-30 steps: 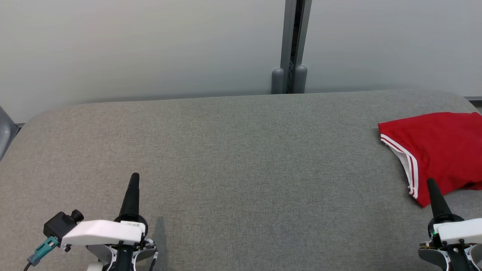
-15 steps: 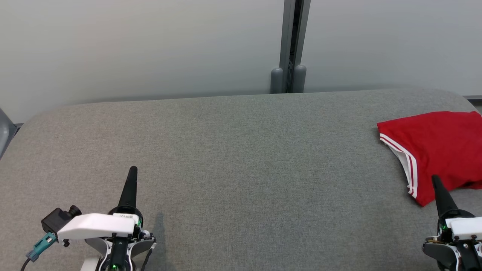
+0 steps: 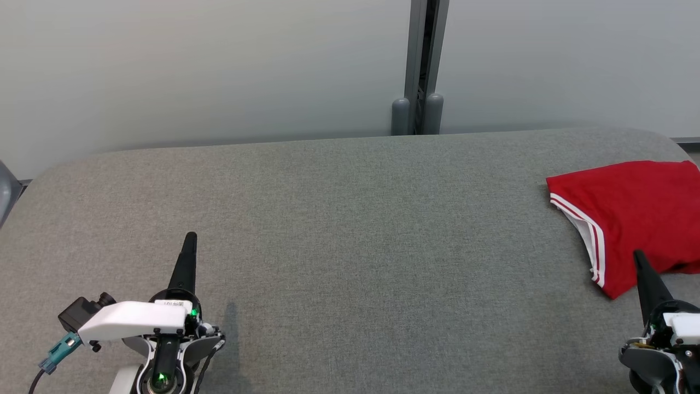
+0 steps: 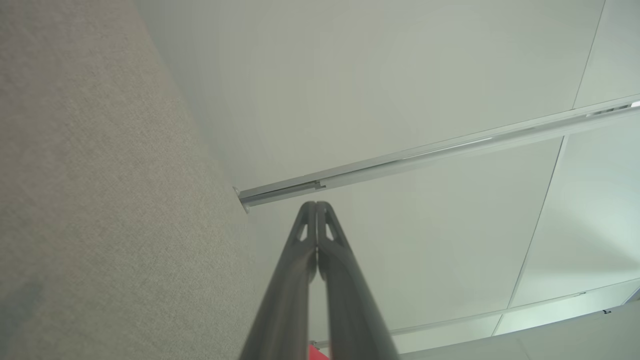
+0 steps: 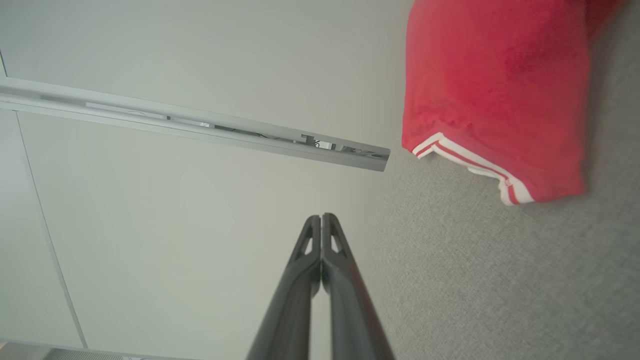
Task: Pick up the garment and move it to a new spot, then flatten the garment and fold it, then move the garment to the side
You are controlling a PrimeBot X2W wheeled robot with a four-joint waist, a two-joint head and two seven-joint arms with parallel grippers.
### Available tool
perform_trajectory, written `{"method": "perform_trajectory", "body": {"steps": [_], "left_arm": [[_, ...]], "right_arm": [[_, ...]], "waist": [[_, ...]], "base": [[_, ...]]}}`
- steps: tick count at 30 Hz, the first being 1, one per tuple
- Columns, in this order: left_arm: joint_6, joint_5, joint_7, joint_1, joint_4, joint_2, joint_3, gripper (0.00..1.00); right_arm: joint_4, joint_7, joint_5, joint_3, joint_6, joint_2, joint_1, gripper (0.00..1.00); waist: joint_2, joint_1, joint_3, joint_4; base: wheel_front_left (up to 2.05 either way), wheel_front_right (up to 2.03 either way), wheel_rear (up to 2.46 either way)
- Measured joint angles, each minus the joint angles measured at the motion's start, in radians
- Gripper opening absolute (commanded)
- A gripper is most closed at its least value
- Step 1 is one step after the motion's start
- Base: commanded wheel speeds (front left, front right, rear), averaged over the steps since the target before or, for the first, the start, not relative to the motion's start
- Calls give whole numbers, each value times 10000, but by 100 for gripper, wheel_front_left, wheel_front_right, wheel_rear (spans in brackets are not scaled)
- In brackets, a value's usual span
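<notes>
A folded red garment [image 3: 634, 213] with white-striped trim lies at the far right of the grey padded table [image 3: 350, 230], running off the head view's right edge. It appears again in the right wrist view as the red garment [image 5: 490, 90] at the upper right. My right gripper [image 3: 637, 256] is shut and empty, its tip just in front of the garment's near edge; its tips [image 5: 320, 217] meet in the wrist view. At the lower left my left gripper [image 3: 190, 236] is shut and empty above bare table, tips pressed together [image 4: 316, 204].
A pale wall stands behind the table, with a grey vertical post [image 3: 420, 65] at the table's back edge. The table's rounded back edge runs across the head view. A grey object [image 3: 5, 191] peeks in at the far left edge.
Both grippers have moved slightly up in the head view, the right one also drifting right. The garment has not moved on the table.
</notes>
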Motion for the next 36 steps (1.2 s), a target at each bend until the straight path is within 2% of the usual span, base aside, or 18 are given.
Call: {"method": "perform_trajectory", "body": {"steps": [26, 36], "left_arm": [[-217, -1691, 353, -478, 376, -4, 151, 0], [-217, -1693, 380, -491, 380, -6, 165, 0]], "right_arm": [[196, 608, 1902, -477, 0, -19, -298, 0], [199, 616, 1902, -497, 0, -17, -300, 0]], "waist": [[0, 0, 30, -58], [0, 0, 30, -59]], "base": [[0, 0, 0], [0, 0, 0]]}}
